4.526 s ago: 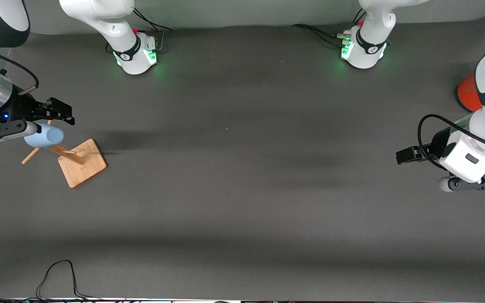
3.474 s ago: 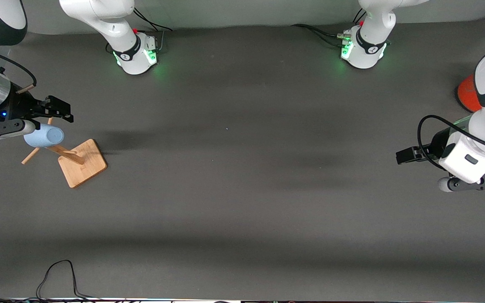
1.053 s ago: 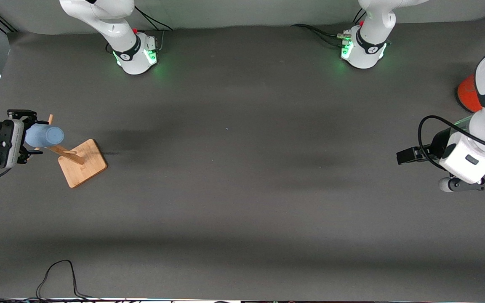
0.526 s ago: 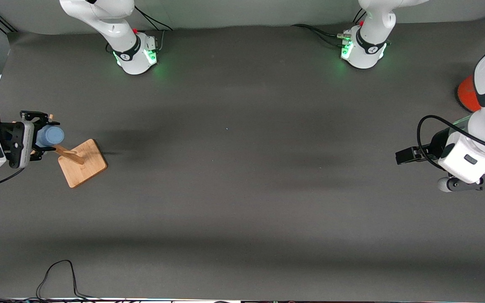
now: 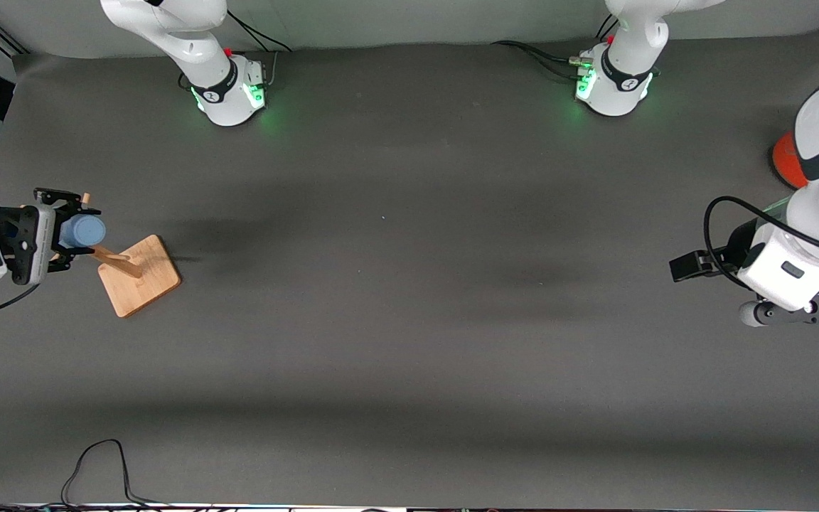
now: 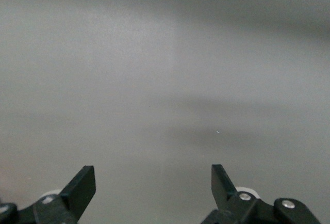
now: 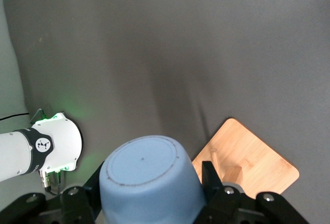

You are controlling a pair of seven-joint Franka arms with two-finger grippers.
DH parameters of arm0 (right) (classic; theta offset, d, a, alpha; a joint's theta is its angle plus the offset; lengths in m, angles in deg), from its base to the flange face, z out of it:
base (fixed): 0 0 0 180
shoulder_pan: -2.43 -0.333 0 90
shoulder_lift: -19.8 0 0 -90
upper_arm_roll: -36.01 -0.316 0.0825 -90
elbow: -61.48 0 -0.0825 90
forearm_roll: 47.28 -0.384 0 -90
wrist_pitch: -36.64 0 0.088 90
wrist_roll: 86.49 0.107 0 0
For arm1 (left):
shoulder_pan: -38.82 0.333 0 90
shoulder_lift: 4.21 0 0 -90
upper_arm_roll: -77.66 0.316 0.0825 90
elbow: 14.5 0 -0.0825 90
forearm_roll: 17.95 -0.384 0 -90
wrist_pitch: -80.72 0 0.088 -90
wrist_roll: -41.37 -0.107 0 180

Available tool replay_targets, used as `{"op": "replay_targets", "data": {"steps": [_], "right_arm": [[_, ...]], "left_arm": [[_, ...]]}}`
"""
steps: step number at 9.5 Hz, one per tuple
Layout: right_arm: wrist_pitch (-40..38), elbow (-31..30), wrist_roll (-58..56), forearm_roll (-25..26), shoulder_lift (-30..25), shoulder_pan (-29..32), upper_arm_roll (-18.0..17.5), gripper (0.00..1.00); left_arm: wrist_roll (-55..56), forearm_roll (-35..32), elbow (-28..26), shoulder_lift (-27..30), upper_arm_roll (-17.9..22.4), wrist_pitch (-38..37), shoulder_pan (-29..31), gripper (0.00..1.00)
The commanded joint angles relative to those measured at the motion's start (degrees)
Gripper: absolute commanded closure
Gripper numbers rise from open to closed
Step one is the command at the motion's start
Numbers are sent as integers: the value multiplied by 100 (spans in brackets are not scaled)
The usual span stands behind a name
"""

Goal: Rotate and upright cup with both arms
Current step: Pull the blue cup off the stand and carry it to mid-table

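Observation:
The pale-blue cup (image 5: pixel 81 231) hangs sideways on a peg of the wooden rack (image 5: pixel 141 276) at the right arm's end of the table, its closed bottom toward the table's middle. My right gripper (image 5: pixel 91 230) is shut on the cup, one finger on each side. In the right wrist view the cup (image 7: pixel 147 180) fills the space between the black fingers (image 7: pixel 210 175) of the right gripper (image 7: pixel 153 173), with the rack's base (image 7: pixel 252 157) below. My left gripper (image 5: pixel 684 265) waits open and empty over bare table at the left arm's end; its wrist view (image 6: pixel 153 182) shows only grey mat.
An orange-red container (image 5: pixel 783 161) stands at the left arm's end, partly hidden by the left arm. The two green-lit bases (image 5: pixel 228 89) (image 5: pixel 612 82) stand along the table's edge farthest from the front camera. A black cable (image 5: pixel 97 462) loops at the edge nearest to it.
The right arm has swung round from above the cup to level with it, and its fingers have closed on the cup's sides. Cup and gripper have just shifted slightly. The left arm barely moved.

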Motion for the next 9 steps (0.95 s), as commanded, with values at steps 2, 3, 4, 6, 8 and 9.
{"op": "replay_targets", "data": {"steps": [2, 3, 4, 6, 8, 9], "right_arm": [[-488, 602, 600, -142, -51, -116, -38, 84], [-594, 726, 907, -412, -51, -264, -39, 84], [-621, 771, 1250, -614, -59, -379, -39, 84], [-621, 1033, 2040, -818, -25, -834, -39, 84], [-551, 1297, 3041, -845, 80, -1414, -39, 84], [-507, 1377, 3664, -984, 238, -1643, -39, 84]], "left_arm": [[47, -125, -17, 21, 13, -64, -56, 0], [47, -117, -9, 21, 13, -64, -56, 0], [47, -117, -9, 21, 13, -56, -65, 0], [47, -117, -17, 21, 13, -82, -65, 0], [47, -90, -9, 21, 13, -73, -57, 0], [47, -82, -17, 21, 13, -91, -56, 0]]}}
